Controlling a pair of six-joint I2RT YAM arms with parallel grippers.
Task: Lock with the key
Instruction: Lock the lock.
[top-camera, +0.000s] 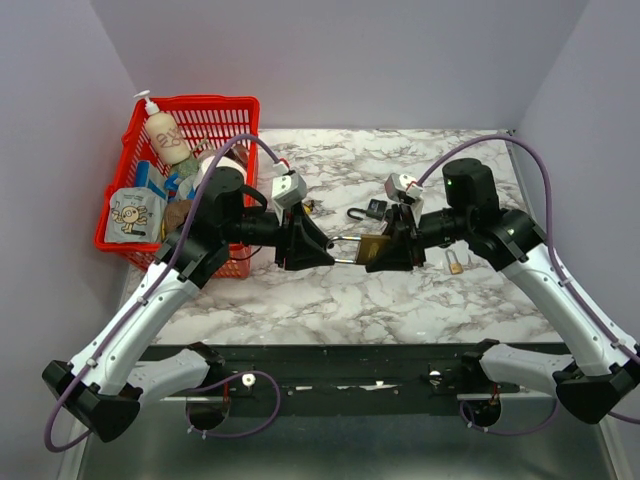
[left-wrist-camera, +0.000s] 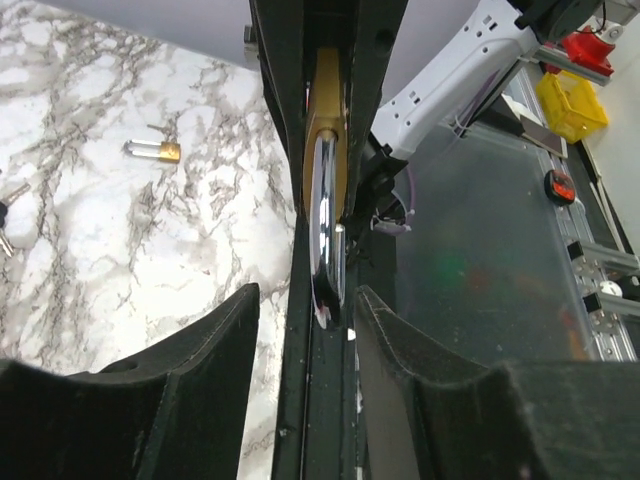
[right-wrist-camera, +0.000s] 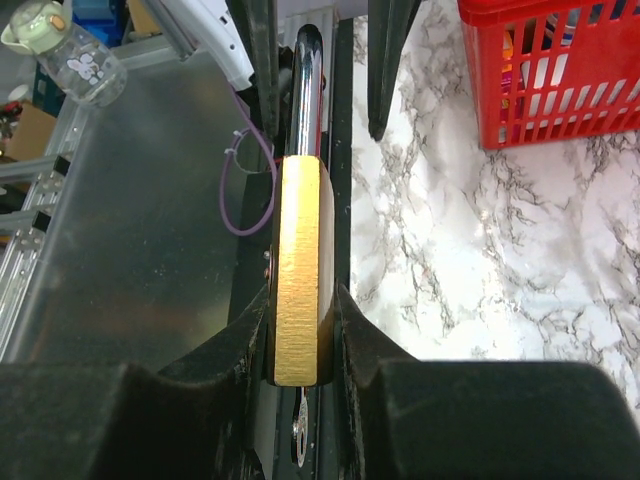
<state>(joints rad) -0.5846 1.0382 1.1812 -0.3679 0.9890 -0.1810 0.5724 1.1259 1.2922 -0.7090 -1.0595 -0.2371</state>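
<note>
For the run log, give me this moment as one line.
padlock: held aloft | right hand: shut on its brass body | left hand: straddles shackle, grip unclear

Bystanders on and around our marble table (top-camera: 400, 300)

At the far left edge we see a red plastic basket (top-camera: 200, 101); inside it stands a white pump bottle (top-camera: 165, 130), and a grey pouch with a cartoon figure (top-camera: 133, 215) leans at its near corner; other items lie in it that we cannot make out; a small brass padlock (top-camera: 456, 263) lies on the marble to the right; off the table, the right wrist view shows a clear bottle with a pale green cap (right-wrist-camera: 62, 50).
</note>
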